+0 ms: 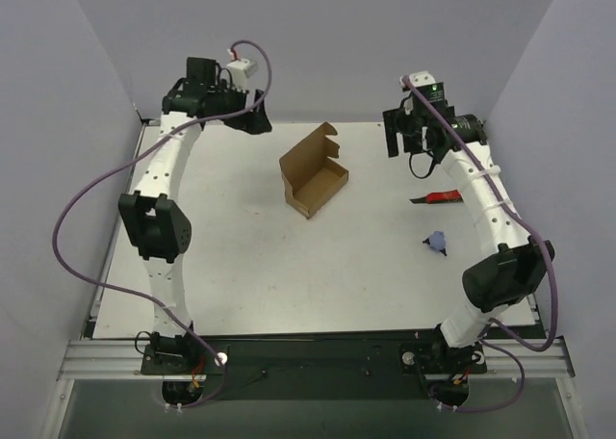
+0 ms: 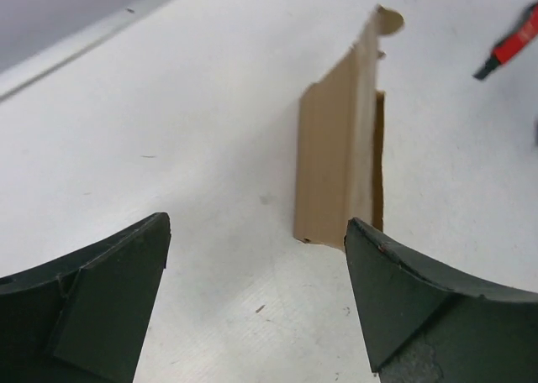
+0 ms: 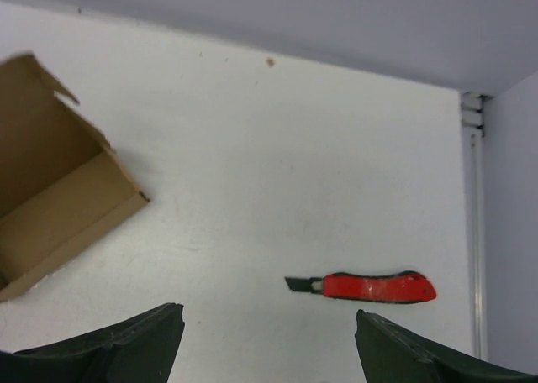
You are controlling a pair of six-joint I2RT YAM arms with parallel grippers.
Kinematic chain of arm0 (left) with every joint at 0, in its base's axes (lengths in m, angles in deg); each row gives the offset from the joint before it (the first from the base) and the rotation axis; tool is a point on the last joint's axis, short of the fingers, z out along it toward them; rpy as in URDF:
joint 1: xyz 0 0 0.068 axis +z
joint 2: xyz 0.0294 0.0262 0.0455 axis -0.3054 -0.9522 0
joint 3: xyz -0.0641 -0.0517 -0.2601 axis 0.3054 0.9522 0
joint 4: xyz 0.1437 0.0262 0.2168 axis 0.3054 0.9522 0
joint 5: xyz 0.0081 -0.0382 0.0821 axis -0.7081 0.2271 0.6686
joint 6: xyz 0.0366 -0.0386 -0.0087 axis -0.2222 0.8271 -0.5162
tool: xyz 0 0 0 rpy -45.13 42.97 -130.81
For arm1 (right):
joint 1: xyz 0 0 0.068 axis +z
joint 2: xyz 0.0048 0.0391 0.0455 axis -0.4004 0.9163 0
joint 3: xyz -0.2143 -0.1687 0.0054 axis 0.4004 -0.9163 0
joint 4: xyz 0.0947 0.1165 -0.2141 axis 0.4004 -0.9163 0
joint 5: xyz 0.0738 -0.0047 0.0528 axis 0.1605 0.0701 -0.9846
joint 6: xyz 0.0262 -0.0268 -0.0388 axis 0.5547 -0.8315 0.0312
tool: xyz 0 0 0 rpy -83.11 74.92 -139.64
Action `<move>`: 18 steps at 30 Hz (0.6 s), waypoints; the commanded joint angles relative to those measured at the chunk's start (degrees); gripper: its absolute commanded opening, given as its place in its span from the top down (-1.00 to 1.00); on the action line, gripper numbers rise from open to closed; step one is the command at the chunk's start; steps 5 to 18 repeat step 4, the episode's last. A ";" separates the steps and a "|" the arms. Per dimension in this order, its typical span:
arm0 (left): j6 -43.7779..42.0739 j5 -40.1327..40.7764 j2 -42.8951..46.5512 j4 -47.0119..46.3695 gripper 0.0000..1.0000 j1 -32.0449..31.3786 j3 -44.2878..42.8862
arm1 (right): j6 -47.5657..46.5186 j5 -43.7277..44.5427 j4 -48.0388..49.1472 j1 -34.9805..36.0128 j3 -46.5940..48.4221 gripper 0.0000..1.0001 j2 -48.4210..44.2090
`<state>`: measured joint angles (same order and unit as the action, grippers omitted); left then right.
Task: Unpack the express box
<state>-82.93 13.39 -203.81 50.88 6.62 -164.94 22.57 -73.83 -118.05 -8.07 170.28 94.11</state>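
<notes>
Bolted side by side at the bottom of the overhead view, on the rail [image 1: 106, 360]: both bases. From the lower left, left arm [image 1: 154, 227] up along the left edge of the table [image 1: 289, 285], elbow jutting at mid-left, forearm arching to the upper left. Ends in the left gripper [image 1: 256, 121] over the far left corner, aimed toward centre. Mirrored on the other side: right arm [image 1: 496, 266] from the lower right, elbow at the right edge, forearm slanting up and left to the right gripper [image 1: 395, 142] at the upper right, near the far edge.

In the left wrist view, fingers spread wide, nothing between them, tabletop and the box beyond. Same in the right wrist view: jaws gaping, nothing held.

Between the two grippers, just above frame centre: box [image 1: 313, 177], on the table, flaps up, bare cardboard showing inside, well apart from both grippers. Right of it, beside the right forearm: knife [image 1: 438, 198], flat on the table. Just below that, a small blue scrap [image 1: 436, 242].

Open tabletop across the lower half and left of the box. Walls [image 1: 318, 35] close behind the far edge and along both sides.
</notes>
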 commanded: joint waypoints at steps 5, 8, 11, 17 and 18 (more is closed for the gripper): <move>3.55 8.38 6.70 -0.03 -0.92 4.83 0.51 | 4.17 9.82 -4.55 -4.36 19.26 -0.69 3.05; 3.55 8.38 6.70 -0.03 -0.92 4.83 0.51 | 4.17 9.82 -4.55 -4.36 19.26 -0.69 3.05; 3.55 8.38 6.70 -0.03 -0.92 4.83 0.51 | 4.17 9.82 -4.55 -4.36 19.26 -0.69 3.05; 3.55 8.38 6.70 -0.03 -0.92 4.83 0.51 | 4.17 9.82 -4.55 -4.36 19.26 -0.69 3.05; 3.55 8.38 6.70 -0.03 -0.92 4.83 0.51 | 4.17 9.82 -4.55 -4.36 19.26 -0.69 3.05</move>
